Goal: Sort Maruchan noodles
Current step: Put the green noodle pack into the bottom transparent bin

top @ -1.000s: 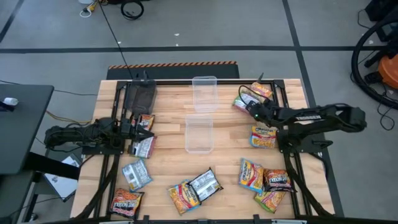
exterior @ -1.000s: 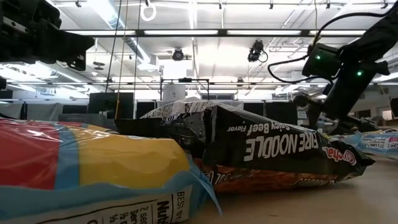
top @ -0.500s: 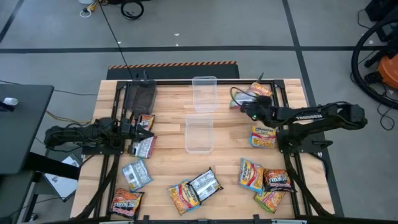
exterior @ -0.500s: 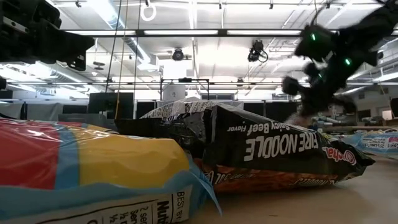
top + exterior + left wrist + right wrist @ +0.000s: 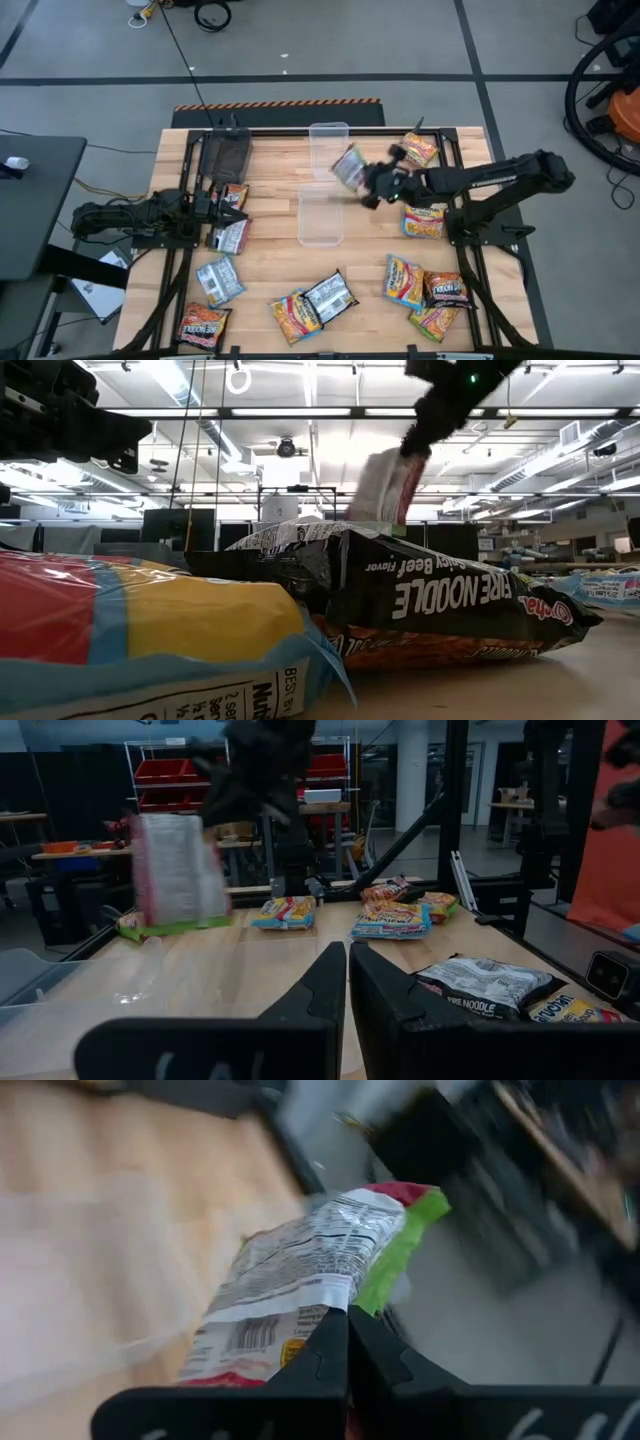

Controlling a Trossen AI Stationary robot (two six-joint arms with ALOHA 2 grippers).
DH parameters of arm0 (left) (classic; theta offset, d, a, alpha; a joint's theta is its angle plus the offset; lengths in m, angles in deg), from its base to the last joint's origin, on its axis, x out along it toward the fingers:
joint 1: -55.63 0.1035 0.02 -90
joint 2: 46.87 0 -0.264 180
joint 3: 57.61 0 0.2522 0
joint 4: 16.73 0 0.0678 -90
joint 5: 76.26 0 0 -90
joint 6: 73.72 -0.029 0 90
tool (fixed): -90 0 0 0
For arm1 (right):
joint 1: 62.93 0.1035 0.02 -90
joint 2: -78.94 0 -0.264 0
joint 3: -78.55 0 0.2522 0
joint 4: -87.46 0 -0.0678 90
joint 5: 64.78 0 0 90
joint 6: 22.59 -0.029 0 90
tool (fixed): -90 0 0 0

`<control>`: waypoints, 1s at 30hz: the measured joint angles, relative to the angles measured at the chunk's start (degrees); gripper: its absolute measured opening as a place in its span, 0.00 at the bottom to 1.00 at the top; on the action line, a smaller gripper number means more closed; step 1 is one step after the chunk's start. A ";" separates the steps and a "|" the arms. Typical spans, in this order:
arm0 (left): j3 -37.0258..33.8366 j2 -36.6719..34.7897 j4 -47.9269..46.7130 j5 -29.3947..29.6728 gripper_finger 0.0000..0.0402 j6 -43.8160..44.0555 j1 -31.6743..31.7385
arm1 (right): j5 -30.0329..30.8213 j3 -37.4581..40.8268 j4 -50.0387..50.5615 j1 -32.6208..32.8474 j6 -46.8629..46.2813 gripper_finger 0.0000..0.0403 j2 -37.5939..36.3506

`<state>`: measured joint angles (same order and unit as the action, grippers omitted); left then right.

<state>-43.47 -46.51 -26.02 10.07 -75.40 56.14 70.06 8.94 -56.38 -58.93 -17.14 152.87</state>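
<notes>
The table point(image 5: 270, 250) carries two clear bins, a far bin point(image 5: 328, 150) and a near bin point(image 5: 321, 215), with Maruchan packets scattered round them. The right gripper point(image 5: 372, 184) hangs in the air beside the two bins, its jaws clenched on the edge of a green-and-red noodle packet point(image 5: 348, 167), which dangles over the far bin's near end. The left gripper point(image 5: 346, 970) is held up in the air near the table's left edge, jaws pressed together on nothing.

The risks, as I judge them: the packet is pinched by one thin edge only, so a quick swing could slip it free short of a bin; and since it hangs near the gap between the bins, a release here might drop it on a rim or into the wrong one.

In the low view a dark Fire Noodle packet point(image 5: 440, 600) and a blue-and-yellow packet point(image 5: 140, 630) block nearly all the table. The carried packet is smeared by motion, so its flavour is probably not readable.
</notes>
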 joint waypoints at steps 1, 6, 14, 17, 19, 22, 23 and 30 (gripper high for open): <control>-0.01 0.00 0.01 -0.02 0.06 0.00 0.00 | -0.91 -1.23 -0.43 1.02 2.67 0.01 1.32; 0.00 0.00 0.02 -0.02 0.06 -0.01 0.00 | -2.70 -5.85 -1.12 4.13 10.15 0.01 8.31; -0.01 0.00 0.00 -0.02 0.06 -0.02 0.01 | -2.40 -7.09 -16.99 4.56 26.26 0.01 15.70; 0.00 0.00 0.01 -0.02 0.06 -0.01 0.02 | -2.72 -7.16 -19.97 3.83 29.98 0.01 17.21; 0.00 0.00 0.00 -0.02 0.06 0.00 0.02 | -3.24 -7.15 -19.82 3.11 31.66 0.01 18.73; -0.02 0.00 0.00 -0.02 0.06 -0.02 0.00 | -4.15 -7.11 -20.52 1.73 32.52 0.01 21.04; 0.00 0.00 0.00 -0.02 0.06 0.00 0.00 | -4.05 -7.11 -21.37 1.30 33.38 0.01 21.85; -0.02 0.00 0.00 -0.02 0.06 -0.02 0.00 | -2.30 -7.09 -25.71 0.49 41.94 0.01 25.61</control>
<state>-43.48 -46.51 -26.02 10.06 -75.42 56.14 67.76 1.86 -82.09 -58.44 24.79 178.47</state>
